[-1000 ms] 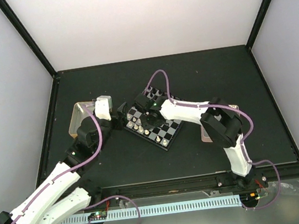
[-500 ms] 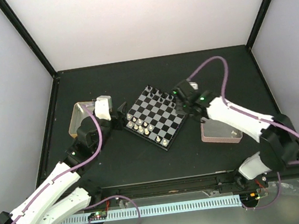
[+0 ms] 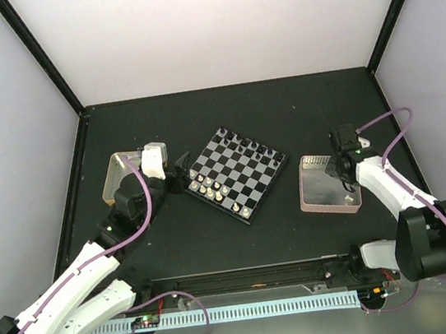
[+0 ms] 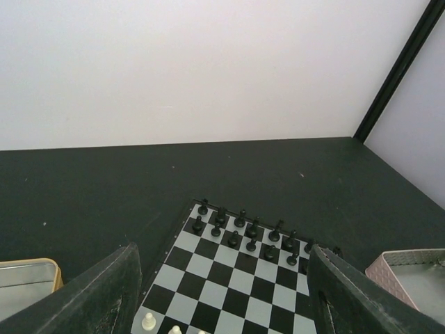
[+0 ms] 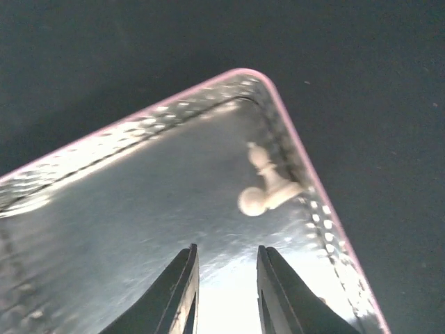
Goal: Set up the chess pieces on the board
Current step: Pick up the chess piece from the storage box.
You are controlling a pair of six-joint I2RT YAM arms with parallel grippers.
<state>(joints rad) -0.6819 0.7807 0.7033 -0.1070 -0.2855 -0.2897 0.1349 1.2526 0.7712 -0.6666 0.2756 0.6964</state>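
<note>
Since a second ago the right arm has swung off the small black-and-grey checked chessboard [image 3: 234,174] towards the frame's right. At far left of the top view sits a yellow-rimmed metal tin [image 3: 113,176]. Just beside it the left gripper [image 4: 222,249] hovers at the board's left corner, fingers wide apart and empty. Tiny cream-white chess pieces [image 3: 209,188] stand along the board's lower-left edge, tiny black ones [image 3: 246,144] along its upper right. Further right, the right gripper [image 5: 226,249] hangs over the pink rectangular tray [image 3: 323,196], fingers narrowly apart on nothing. A cream-white piece [image 5: 268,193] lies against the tray's wall.

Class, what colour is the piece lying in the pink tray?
The piece is cream-white; the right wrist view shows it best.
</note>
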